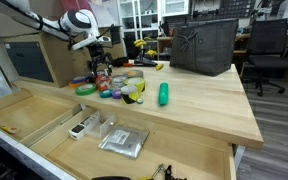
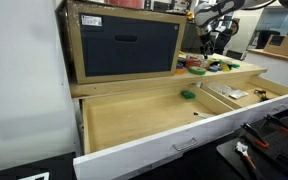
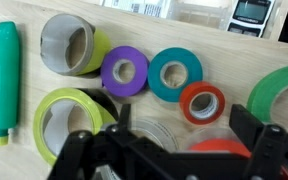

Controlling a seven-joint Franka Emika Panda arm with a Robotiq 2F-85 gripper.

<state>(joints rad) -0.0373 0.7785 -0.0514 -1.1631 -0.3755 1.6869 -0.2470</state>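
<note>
Gripper [image 3: 169,145] jaws spread wide, gripping nothing. It hovers over tape rolls, red roll [image 3: 202,103] and teal roll [image 3: 175,73] nearest. Green tube [image 3: 4,75] lies well apart.

Wood desk [image 1: 204,100] w/ open drawer [image 2: 134,120]

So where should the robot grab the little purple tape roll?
Probably straight down from above. The purple roll lies flat with its hole facing up, and the teal roll sits tight beside it, so the outside is crowded. I'd put one finger in the hole and one outside where there's a gap, pinching the ring's wall. The gripper is open.
</note>
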